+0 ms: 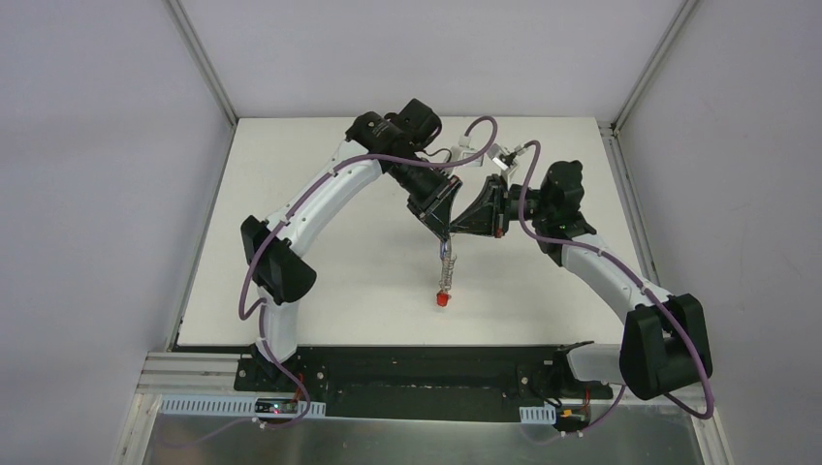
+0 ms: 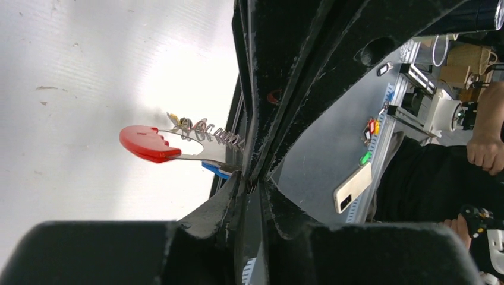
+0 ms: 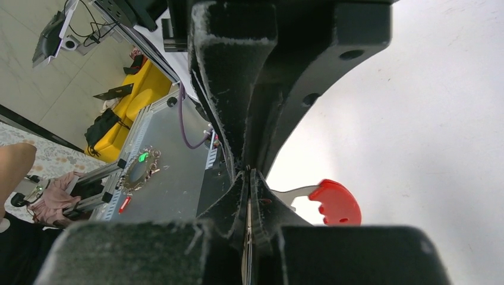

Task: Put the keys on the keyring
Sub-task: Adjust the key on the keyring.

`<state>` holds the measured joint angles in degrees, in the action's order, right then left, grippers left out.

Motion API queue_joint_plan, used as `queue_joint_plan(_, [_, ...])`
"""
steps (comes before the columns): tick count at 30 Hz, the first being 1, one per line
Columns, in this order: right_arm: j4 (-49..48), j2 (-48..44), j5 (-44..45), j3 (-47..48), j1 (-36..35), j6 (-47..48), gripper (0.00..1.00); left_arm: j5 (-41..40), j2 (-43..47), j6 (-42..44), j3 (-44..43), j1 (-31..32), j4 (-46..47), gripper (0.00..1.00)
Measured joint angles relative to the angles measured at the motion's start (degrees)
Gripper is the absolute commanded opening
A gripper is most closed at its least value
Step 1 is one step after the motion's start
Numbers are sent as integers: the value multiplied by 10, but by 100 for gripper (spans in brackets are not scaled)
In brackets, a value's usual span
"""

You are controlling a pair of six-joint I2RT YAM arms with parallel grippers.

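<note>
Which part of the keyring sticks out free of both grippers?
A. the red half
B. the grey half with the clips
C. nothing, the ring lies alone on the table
A: the keyring shows its red half projecting beyond the left gripper and the right gripper, its grey end running into them.

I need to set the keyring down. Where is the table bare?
Bare table lies front-left, between the left arm and the keyring's red end, and front-right, between that end and the right arm. Far centre is crowded: the left fingers and right fingers meet at the keyring's top.
</note>
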<state>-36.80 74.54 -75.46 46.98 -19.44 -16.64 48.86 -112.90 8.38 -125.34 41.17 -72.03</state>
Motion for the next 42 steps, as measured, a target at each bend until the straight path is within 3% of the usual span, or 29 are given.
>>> queue_joint_plan(8, [-46,0,35,0,12,-76,0,22,73,-1,120,-35,135,37])
queue_joint_plan(13, [-84,0,55,0,25,-124,0,36,121,7,171,-48,216,40])
queue_joint_plan(19, [-97,1,66,0,31,-146,0,51,129,19,189,-48,275,37])
queue_joint_plan(30, [-101,2,72,0,39,-156,0,72,138,32,246,-48,328,20])
queue_joint_plan(42, [-101,2,97,-9,43,-157,0,77,146,-15,265,-45,383,21])
